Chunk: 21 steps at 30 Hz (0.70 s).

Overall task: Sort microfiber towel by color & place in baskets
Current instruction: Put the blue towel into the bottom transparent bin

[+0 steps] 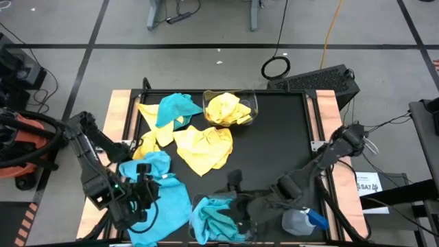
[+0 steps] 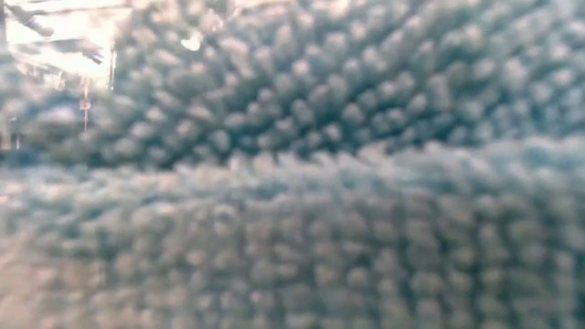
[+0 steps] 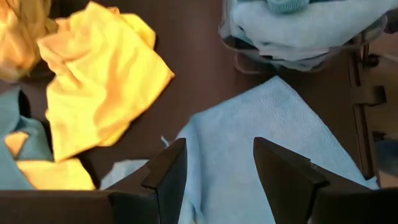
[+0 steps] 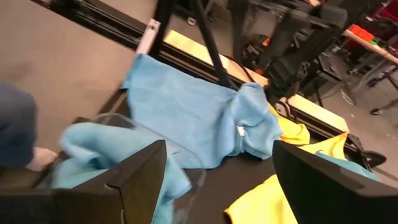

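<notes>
High view, items listed outward from the near edge of the black tabletop. Near basket: clear tub at that edge, holding turquoise towels. Right gripper: fingers spread, grasping nothing, just above the near basket's rim. Spray bottle: right of the near basket, lying on its side. Left gripper: fingers spread, released, over a flat turquoise towel left of the near basket. Loose yellow towel: mid-tabletop, beyond the near basket. Further turquoise towel and yellow towels: left of mid-tabletop. Far basket: at the far edge, holding yellow towels.
</notes>
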### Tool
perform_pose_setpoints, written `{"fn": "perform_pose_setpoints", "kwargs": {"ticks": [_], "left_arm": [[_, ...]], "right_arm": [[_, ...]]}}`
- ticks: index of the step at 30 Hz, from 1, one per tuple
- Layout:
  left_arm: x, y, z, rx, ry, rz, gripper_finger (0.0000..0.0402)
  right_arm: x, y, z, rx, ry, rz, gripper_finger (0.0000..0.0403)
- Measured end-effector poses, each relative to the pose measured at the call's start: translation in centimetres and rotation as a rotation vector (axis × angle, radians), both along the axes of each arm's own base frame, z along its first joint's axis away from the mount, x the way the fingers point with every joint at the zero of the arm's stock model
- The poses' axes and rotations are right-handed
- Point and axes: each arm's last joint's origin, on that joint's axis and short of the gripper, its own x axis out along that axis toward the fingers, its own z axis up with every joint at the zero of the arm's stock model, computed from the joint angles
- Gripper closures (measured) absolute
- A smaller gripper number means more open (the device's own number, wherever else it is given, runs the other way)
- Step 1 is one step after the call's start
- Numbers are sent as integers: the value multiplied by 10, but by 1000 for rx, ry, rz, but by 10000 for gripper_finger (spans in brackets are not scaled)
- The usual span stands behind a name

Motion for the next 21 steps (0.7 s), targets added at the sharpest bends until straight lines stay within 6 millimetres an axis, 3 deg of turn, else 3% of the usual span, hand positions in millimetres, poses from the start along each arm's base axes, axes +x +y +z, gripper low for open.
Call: {"fn": "perform_pose_setpoints", "kwargs": {"ticks": [9,14,21], "left_arm": [[-17,-16,-23,-56,-7,34,210],[-19,-32,-46,-149,-24,-6,210],[-17,-46,-92,-206,52,-37,210]], "right_arm": [[46,-44,-13,145,6,106,117],[56,-64,-11,223,9,205,117],[60,-74,-12,241,28,265,117]]}}
